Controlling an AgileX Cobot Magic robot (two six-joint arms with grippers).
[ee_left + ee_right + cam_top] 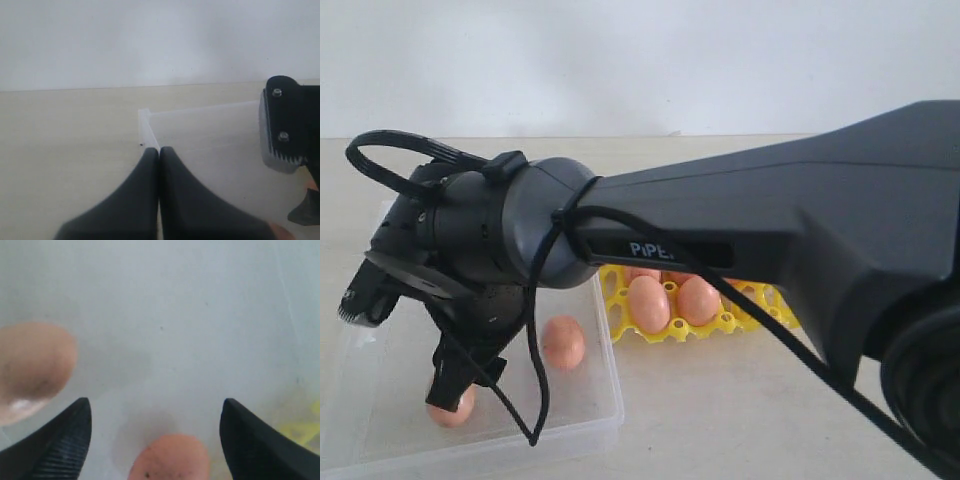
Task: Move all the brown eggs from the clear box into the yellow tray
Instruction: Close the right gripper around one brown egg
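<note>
My right gripper [156,405] hangs open low inside the clear box [605,405], its jaws spread wide. One brown egg [172,457] lies on the box floor between the two fingers, untouched; in the exterior view this egg [452,410] shows to the right of the fingers. A second egg [563,342] rests loose in the box, off to the side of the gripper [405,350]. The yellow tray [760,310] stands just beyond the box with eggs [648,300] in its cups. My left gripper [159,151] is shut and empty by a corner of the box [146,122].
The right arm's dark body [770,230] stretches across the middle of the exterior view and hides most of the tray. A cable [535,380] dangles from its wrist over the box. The beige table [70,130] meets a white wall behind.
</note>
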